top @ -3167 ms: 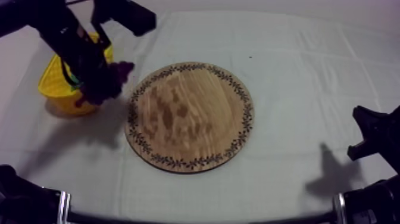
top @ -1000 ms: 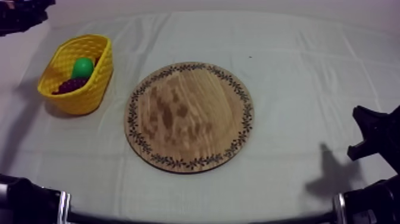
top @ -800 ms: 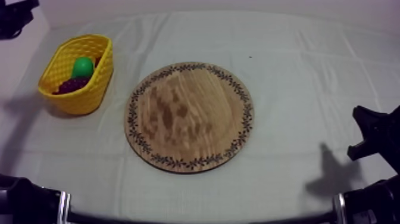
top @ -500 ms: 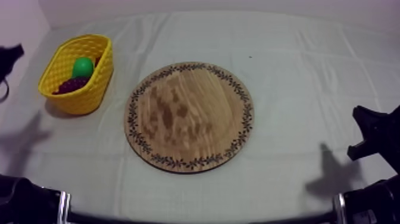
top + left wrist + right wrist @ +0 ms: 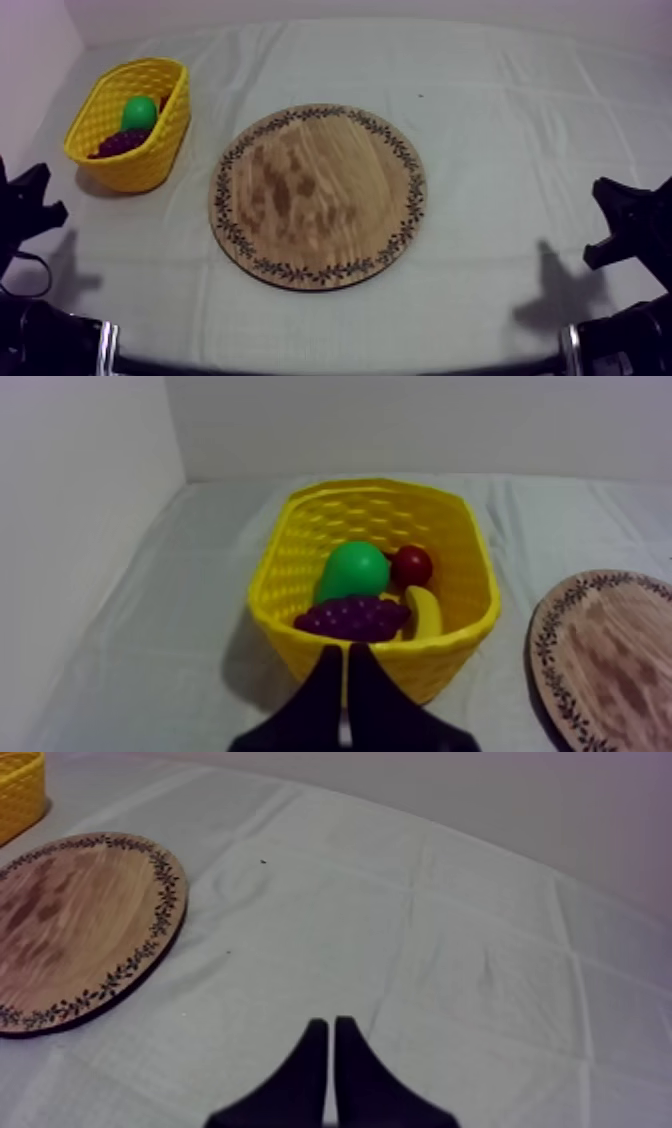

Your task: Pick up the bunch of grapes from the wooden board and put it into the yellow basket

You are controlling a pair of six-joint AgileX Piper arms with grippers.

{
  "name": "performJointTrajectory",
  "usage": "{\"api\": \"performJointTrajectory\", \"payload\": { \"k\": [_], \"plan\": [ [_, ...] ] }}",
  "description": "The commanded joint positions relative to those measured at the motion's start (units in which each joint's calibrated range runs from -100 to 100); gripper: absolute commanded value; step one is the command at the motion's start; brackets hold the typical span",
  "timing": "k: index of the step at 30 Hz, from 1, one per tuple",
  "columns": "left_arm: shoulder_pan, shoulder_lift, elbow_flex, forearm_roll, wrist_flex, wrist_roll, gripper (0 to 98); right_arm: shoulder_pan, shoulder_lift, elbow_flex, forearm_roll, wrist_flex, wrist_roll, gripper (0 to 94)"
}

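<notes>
– Purple, the toy bunch of grapes (image 5: 352,617) lies now inside the woven yellow basket (image 5: 470,561); the round wooden board with patterned rim (image 5: 318,196) is bare.
– And the left end effector (image 5: 346,648)?
– It has drawn back to the left side of the worktop (image 5: 500,120), closed on nothing, the grapes just ahead of it. The task seems done.
– The right end effector (image 5: 331,1020)?
– Closed also, empty.

The worktop (image 5: 500,120) carries one round wooden board (image 5: 318,196) and one yellow basket (image 5: 152,165). Four pieces of toy fruit lie in the basket, one of each kind: one bunch of grapes (image 5: 352,617), one green pear (image 5: 352,571), one small red fruit (image 5: 411,564) and one banana (image 5: 428,612).
</notes>
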Motion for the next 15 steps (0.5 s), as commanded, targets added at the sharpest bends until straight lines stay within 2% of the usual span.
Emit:
{"api": "performJointTrajectory", "payload": {
  "k": [1,8,15],
  "plan": [
    [-0.11,-2.63,1.8,0.76,-0.03,-1.21,0.0,-0.02,-0.01,-0.03,0.01,-0.03,-0.03,0.4],
    [-1.25,-3.77,3.54,3.15,-1.73,-2.18,0.0,-0.02,-0.01,-0.03,0.01,-0.03,-0.03,0.4],
    [-1.03,-3.86,3.8,3.73,-3.16,-1.83,0.0,-0.02,-0.01,-0.03,0.01,-0.03,-0.03,0.4]
  ]
}}
